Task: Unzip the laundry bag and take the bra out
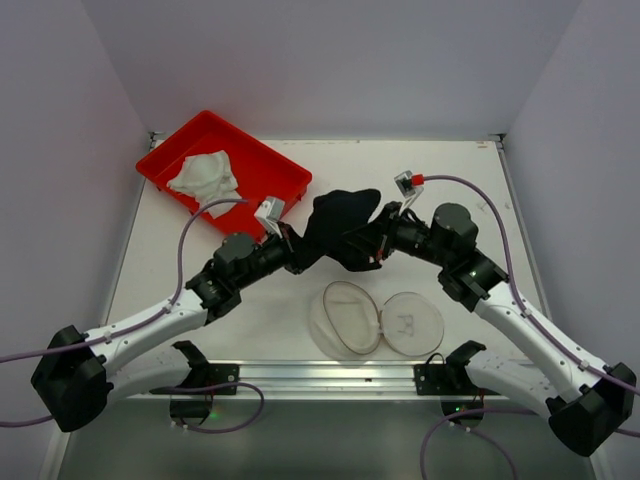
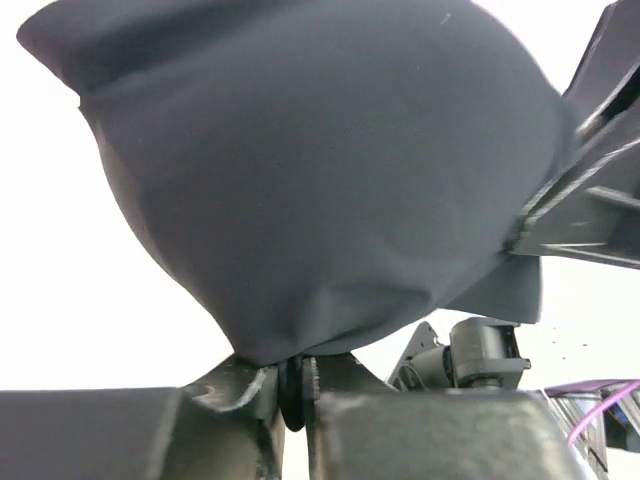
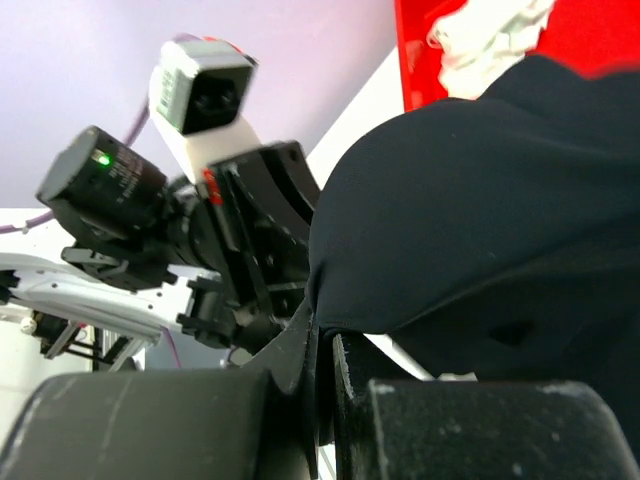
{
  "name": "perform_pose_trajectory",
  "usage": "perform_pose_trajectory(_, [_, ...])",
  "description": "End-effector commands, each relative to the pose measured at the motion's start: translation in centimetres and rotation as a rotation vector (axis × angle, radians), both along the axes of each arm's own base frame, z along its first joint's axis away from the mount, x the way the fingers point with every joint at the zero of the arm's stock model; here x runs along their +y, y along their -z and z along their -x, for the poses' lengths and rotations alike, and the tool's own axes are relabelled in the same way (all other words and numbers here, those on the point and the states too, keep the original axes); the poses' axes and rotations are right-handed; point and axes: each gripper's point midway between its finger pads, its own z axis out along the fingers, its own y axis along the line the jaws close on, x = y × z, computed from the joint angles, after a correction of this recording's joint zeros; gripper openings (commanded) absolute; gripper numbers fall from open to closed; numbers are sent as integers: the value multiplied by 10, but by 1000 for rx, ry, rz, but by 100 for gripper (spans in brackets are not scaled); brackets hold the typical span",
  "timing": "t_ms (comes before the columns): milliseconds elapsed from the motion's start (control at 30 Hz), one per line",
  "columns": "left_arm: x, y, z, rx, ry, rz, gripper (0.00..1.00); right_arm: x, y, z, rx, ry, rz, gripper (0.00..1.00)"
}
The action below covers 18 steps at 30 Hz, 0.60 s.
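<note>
- Left tool (image 2: 295,385): jaws pinched together on a fold at the lower edge of the bra (image 1: 335,228); dark fabric bulges above the fingers and fills most of the left wrist view.
- Right tool (image 3: 325,365): jaws likewise clamped on the bra's edge, with only a thin slit between the fingers.
- Bra: black, held off the counter (image 1: 450,190) between the two tools, at mid-counter. Both tools face each other, close together.
- Laundry bag (image 1: 372,322): white, lying unzipped on the counter near the front edge, just in front of the held bra. Its two round halves are spread side by side; the right half shows the small dark drawing.
- Red tray (image 1: 258,146): back left of the counter, holding a crumpled white cloth (image 1: 205,178).
</note>
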Motion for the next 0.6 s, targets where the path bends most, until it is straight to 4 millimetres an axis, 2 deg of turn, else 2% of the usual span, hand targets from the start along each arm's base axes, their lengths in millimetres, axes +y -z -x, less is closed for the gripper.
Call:
perform_pose_trajectory(0, [15, -30, -10, -84, -86, 100, 8, -6, 10, -2, 2, 42, -6, 0])
perform_pose_trajectory(33, [19, -38, -9, -102, -98, 120, 5, -7, 16, -3, 10, 50, 0, 0])
perform_pose_trajectory(100, [25, -40, -12, -111, -127, 128, 1, -8, 34, -5, 42, 67, 22, 1])
perform_pose_trajectory(233, [40, -51, -19, -138, -180, 147, 0, -9, 56, -9, 81, 88, 55, 11])
perform_pose_trajectory(267, [41, -54, -19, -145, -185, 151, 0, -9, 60, -10, 88, 92, 61, 21])
perform_pose_trajectory(333, [45, -58, -23, -160, -200, 156, 0, -10, 64, -12, 102, 102, 74, 34])
perform_pose_trajectory(367, [46, -61, -25, -166, -205, 159, 0, -11, 63, -13, 99, 107, 77, 46])
perform_pose_trajectory(433, [51, -63, -31, -181, -228, 159, 0, -14, 65, -16, 107, 133, 96, 58])
perform_pose_trajectory(467, [53, -66, -34, -189, -237, 160, 0, -15, 60, -18, 95, 145, 93, 64])
perform_pose_trajectory(500, [55, -69, -38, -203, -251, 155, 0, -18, 62, -17, 101, 154, 106, 74])
perform_pose_trajectory(567, [64, -75, -49, -231, -292, 147, 0, -23, 63, -18, 99, 179, 127, 80])
